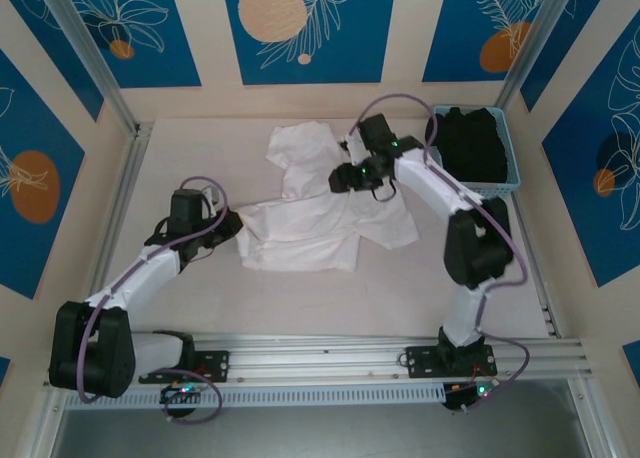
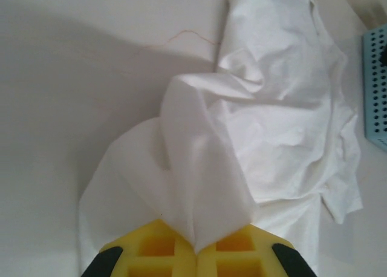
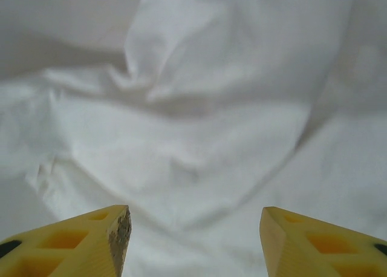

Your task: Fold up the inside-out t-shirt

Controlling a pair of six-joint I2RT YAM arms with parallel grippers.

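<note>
The white inside-out t-shirt point(image 1: 320, 213) lies wrinkled across the middle of the table, one sleeve reaching toward the back. At its left edge my left gripper point(image 1: 232, 224) is shut on a pinch of the cloth. In the left wrist view the yellow fingers point(image 2: 157, 253) meet with a peak of white fabric point(image 2: 199, 192) rising from between them. My right gripper point(image 1: 347, 176) hovers over the shirt's upper middle. Its yellow fingertips point(image 3: 115, 234) stand wide apart with nothing between them, and rumpled shirt fabric point(image 3: 199, 126) lies below.
A light blue perforated basket point(image 1: 500, 183) holding a black garment point(image 1: 472, 143) stands at the back right, close to the right arm. An aluminium rail point(image 1: 330, 363) runs along the near edge. Bare table lies left of the shirt.
</note>
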